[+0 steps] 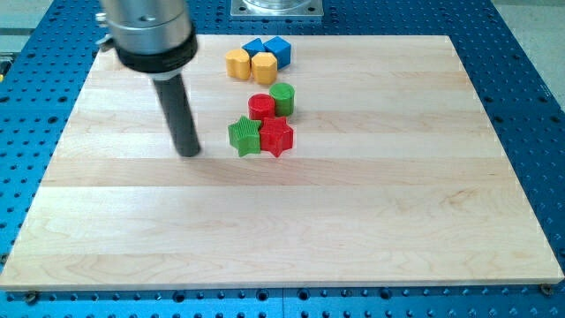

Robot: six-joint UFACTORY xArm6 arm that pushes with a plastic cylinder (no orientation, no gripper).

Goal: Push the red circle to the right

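The red circle (261, 107) stands near the board's middle top, touching the green cylinder (282, 97) on its right. Just below it sit a green star (244, 136) and a red star (276, 137), side by side. My tip (189, 153) rests on the wooden board (282, 221) to the left of the green star, about a block's width away from it, and lower left of the red circle.
Toward the view's top, a yellow block (237, 64) and a yellow hexagon (264, 67) sit next to two blue blocks (255, 47) (277, 49). A blue perforated table (530, 71) surrounds the board.
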